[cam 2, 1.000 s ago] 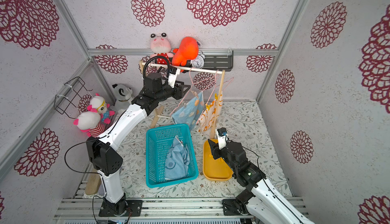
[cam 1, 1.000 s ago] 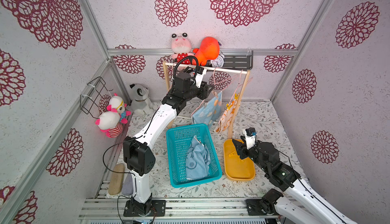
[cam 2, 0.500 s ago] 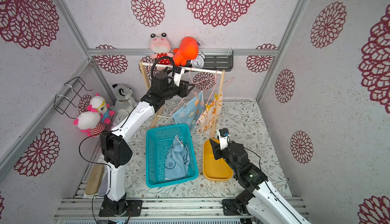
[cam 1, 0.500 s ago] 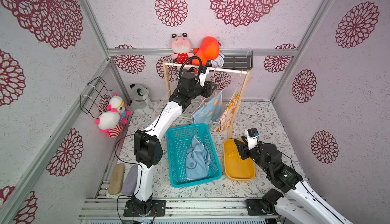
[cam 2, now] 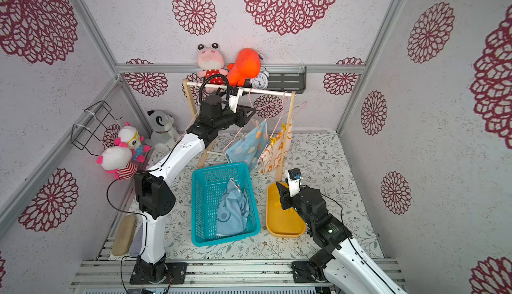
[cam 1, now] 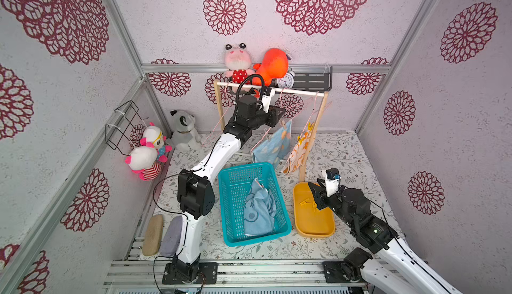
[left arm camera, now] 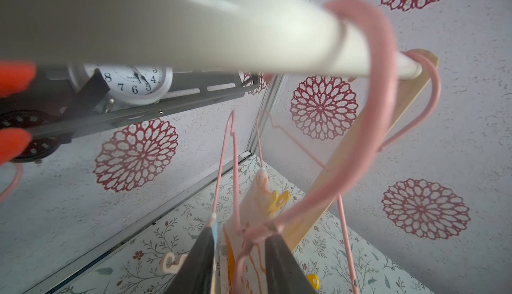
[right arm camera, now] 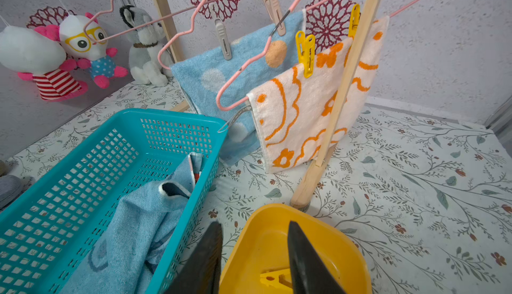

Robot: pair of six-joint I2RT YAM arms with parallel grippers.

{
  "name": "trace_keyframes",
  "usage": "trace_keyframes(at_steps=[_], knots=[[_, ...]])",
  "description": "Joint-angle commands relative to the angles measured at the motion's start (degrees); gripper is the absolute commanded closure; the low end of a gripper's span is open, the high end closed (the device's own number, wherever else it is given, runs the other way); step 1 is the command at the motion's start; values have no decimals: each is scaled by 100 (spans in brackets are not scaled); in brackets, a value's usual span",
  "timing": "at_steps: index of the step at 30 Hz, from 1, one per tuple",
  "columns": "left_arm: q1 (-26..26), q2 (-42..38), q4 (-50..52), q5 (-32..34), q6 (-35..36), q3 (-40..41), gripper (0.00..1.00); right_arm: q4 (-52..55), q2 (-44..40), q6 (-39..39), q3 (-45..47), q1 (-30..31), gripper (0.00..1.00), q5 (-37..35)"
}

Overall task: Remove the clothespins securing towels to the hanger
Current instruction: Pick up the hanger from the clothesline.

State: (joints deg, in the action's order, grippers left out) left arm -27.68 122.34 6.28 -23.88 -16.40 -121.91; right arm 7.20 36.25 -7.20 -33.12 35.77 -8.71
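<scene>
My left end effector (left arm camera: 240,231) stands part open around a pink hanger (left arm camera: 383,90), its wire between the jaws. My right end effector (right arm camera: 255,224) hangs part open and empty above the yellow tray (right arm camera: 340,251).

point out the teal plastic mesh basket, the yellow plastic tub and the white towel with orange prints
teal plastic mesh basket (cam 1: 245,167): in a top view, on its far rim
yellow plastic tub (cam 1: 318,224): in a top view, on its bare floor
white towel with orange prints (right arm camera: 299,112): right wrist view, mid-cloth
</scene>
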Motion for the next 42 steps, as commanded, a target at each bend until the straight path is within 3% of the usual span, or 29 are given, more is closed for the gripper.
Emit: trace_keyframes(at_steps=[1, 13, 25, 42], knots=[[-23, 64, -171, -128, -123, -190, 72, -114, -71, -88, -63, -29, 60, 10], [-28, 104, -436, -337, -240, -123, 79, -115, -161, -134, 21, -35, 61, -17], [-55, -35, -282, -205, -66, -42, 97, -105, -186, -125, 25, -35, 62, -26], [-128, -1179, 842, 1683, 1025, 278, 100, -210, 80, -80, -140, -43, 63, 114]])
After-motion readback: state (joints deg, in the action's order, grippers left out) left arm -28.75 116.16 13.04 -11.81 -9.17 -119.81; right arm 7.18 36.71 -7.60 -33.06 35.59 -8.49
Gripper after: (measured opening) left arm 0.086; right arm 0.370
